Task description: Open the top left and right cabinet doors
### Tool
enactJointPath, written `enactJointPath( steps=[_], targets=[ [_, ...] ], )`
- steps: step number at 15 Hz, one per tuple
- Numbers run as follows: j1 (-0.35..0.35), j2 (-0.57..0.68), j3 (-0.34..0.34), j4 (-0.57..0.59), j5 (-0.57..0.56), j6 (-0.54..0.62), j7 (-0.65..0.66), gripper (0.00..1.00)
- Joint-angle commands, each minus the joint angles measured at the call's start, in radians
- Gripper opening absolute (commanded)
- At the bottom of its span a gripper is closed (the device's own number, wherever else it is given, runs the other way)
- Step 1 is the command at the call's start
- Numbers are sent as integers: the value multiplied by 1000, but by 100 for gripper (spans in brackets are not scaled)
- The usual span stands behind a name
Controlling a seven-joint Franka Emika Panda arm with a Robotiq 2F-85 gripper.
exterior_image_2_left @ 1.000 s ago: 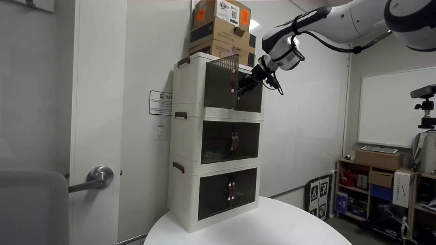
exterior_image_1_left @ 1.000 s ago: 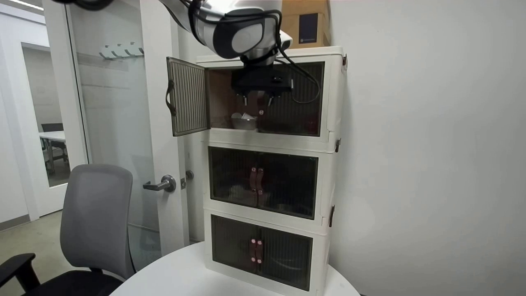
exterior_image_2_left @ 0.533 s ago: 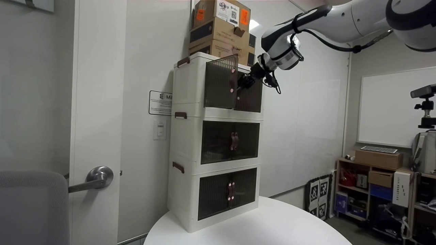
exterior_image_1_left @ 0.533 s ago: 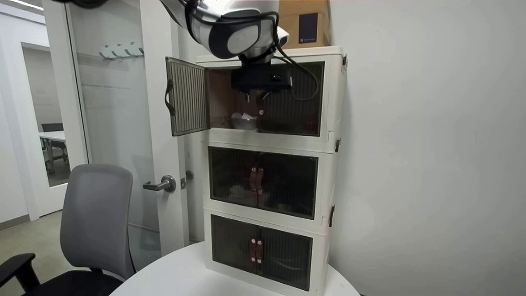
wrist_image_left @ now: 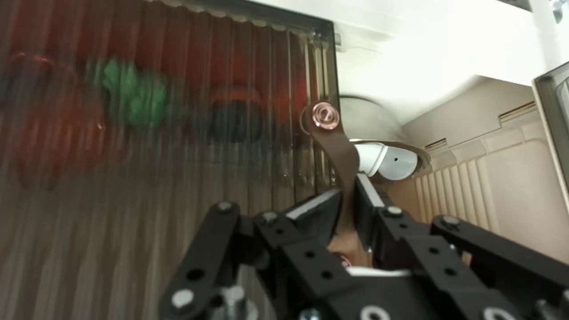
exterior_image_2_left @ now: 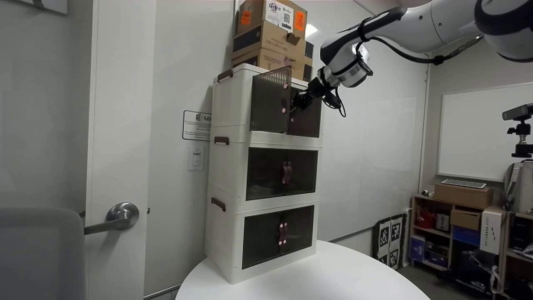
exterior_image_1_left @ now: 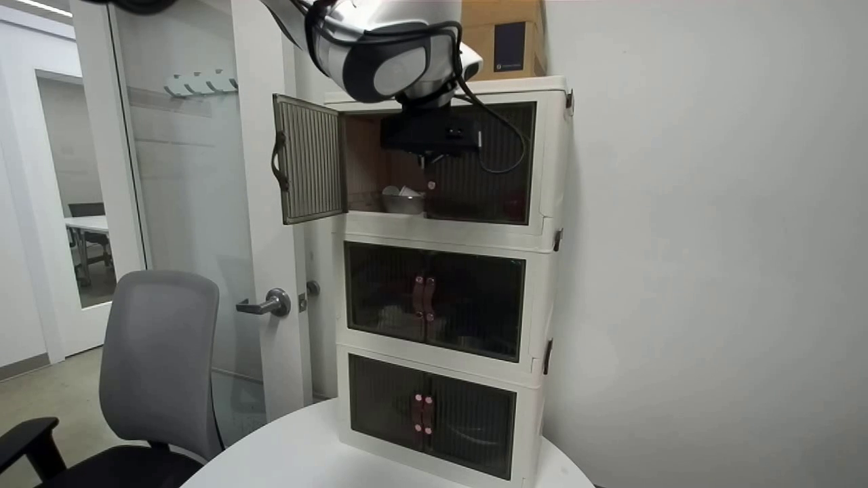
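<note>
Brown strap handle (wrist_image_left: pixel 342 153) of the right top door (exterior_image_1_left: pixel 485 193): fingers (wrist_image_left: pixel 364 215) pinching it, one on each side, strap filling the narrow gap. So the task's part sits between the fingers, no reach left. Its long axis runs up-down along that door's free edge, and the fingers meet it from the front; single arm (exterior_image_2_left: pixel 420 27), so nothing nearer to pick. One riveted end of the handle shows clear in the wrist view, the rest partly covered by the fingers. How firm the pinch is, can't tell.

Right top door extends to the right of the handle (facing the cream cabinet (exterior_image_1_left: pixel 444 234)) and looks closed. Left top door (exterior_image_1_left: pixel 312 159) already swung out, left of the handle and well apart from it. Bowl (exterior_image_1_left: pixel 403 205) holding white items (wrist_image_left: pixel 400 168) inside the cabinet, behind the handle, lower and just left. Middle-tier doors (exterior_image_1_left: pixel 475 305) below the handle, closed.

My read: about half done, handle apparently caught for the second door. Next move calls for pulling the handle outward, then arcing right around the hinge, presumably at the edge farthest from the handle. Strap looks flexible, so it could slide from the pinch or twist if the pull goes off line.
</note>
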Motion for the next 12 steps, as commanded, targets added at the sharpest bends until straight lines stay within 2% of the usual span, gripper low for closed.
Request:
enactJointPath(
  steps=[1, 8, 12],
  targets=[
    [24, -66, -12, -98, 14, 99, 91, 0],
    [33, -162, -36, -258, 0, 237, 229, 1],
    [26, -233, -50, -353, -1, 273, 289, 1]
  ],
)
